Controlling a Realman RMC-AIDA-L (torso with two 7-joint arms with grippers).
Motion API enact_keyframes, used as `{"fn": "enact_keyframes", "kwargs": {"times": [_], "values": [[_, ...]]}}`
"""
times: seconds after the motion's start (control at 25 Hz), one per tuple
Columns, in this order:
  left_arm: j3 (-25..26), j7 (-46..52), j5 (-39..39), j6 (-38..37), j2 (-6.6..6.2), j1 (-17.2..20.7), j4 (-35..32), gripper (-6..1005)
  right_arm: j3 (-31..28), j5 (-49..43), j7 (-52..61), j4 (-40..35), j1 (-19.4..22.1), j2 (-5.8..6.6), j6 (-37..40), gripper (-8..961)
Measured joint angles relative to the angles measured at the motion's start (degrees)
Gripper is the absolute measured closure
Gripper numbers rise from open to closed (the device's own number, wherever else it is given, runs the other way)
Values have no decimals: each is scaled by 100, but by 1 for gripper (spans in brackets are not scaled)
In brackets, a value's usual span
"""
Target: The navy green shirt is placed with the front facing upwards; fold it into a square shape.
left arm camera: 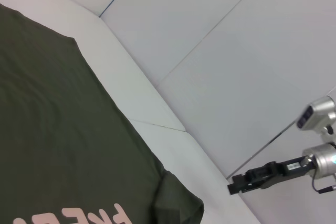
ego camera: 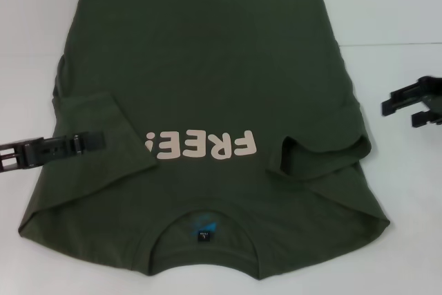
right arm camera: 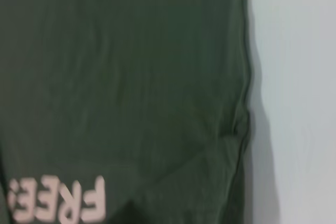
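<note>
left fingers (ego camera: 97,141) pressed together over sleeve | navy green shirt (ego camera: 207,88) collar toward robot

"FREE!" is printed in pale pink block letters (ego camera: 199,145) across the chest of the navy green shirt (ego camera: 207,53), seen upside down from the head. Blue print on the collar label (ego camera: 205,229) cannot be read.

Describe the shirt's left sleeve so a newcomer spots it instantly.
A dark green shirt covers most of the white table, collar nearest the robot. Its left sleeve is folded inward over the body, hiding the end of the pink FREE! print, with the left gripper above it. The right sleeve is also folded inward.
</note>
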State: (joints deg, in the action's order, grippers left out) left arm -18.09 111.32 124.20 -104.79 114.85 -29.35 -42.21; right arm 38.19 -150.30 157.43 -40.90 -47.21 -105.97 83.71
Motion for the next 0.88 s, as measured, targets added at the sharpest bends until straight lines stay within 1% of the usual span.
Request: {"fn": "enact_keyframes", "kwargs": {"times": [0.12,0.2,0.52,0.68,0.88], "values": [[-1,-7,29,-33,-17,-31,19,153,202,-224,90,28,-198,-178,-153,188],[-2,-7,33,-45,-24,-28,20,153,370,-239,191,32,-280,-259,-270,188],[-1,-50,40,-14,-25,47,21,153,1108,-257,603,126,-440,-405,-743,189],[-1,-56,42,8,-17,70,20,153,1218,-344,612,373,-469,-495,-1074,189],[-1,-78,43,13,-17,76,21,153,1224,-577,611,608,-555,-569,-1331,188]]}}
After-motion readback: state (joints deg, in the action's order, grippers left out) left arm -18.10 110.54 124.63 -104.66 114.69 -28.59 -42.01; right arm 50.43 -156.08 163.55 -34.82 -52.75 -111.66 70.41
